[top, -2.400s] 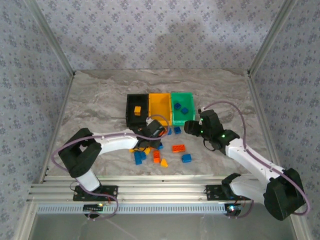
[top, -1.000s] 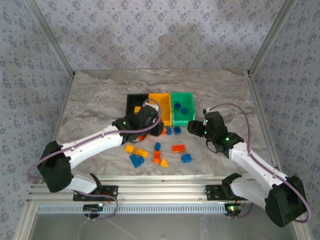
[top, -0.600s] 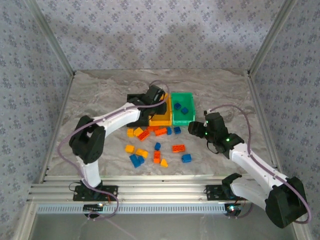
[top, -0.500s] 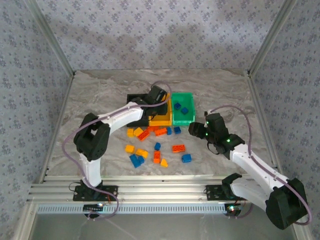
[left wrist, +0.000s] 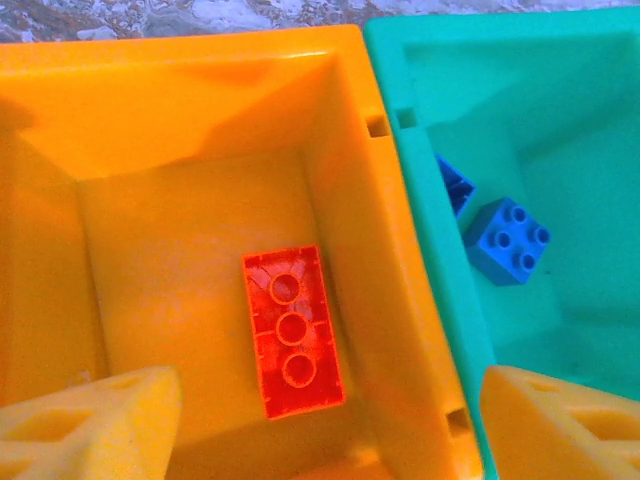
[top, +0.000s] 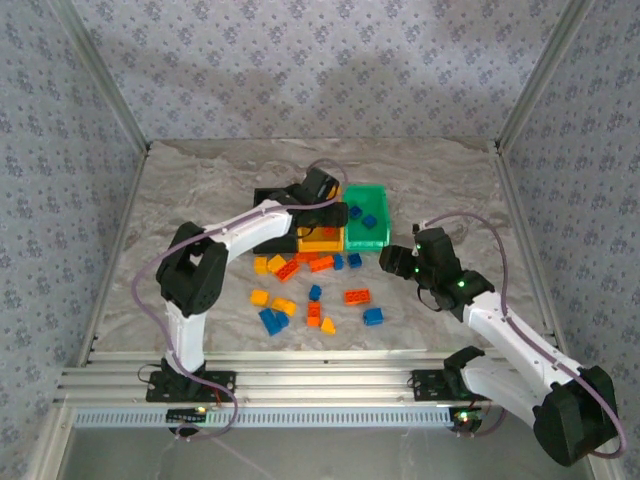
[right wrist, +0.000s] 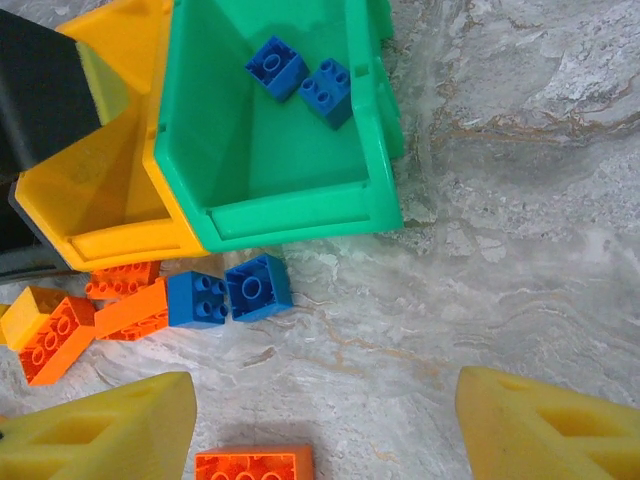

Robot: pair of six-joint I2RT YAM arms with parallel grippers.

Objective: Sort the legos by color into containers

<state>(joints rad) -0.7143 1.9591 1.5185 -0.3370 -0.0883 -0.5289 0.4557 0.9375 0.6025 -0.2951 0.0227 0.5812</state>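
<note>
In the orange bin [left wrist: 200, 110], a brick [left wrist: 292, 333] now lies, apparently released.

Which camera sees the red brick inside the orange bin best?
Left wrist camera: the red brick lies flat on the orange bin's floor, three underside tubes clear. From the top, the left arm hangs over that bin; the right wrist camera catches its near wall.

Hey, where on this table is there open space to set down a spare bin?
Free: the table strip between the bins and the back wall, the side left of the black bin toward the left wall, and the far right corner beyond the green bin. Crowded: in front of the bins, where loose bricks lie scattered.
</note>
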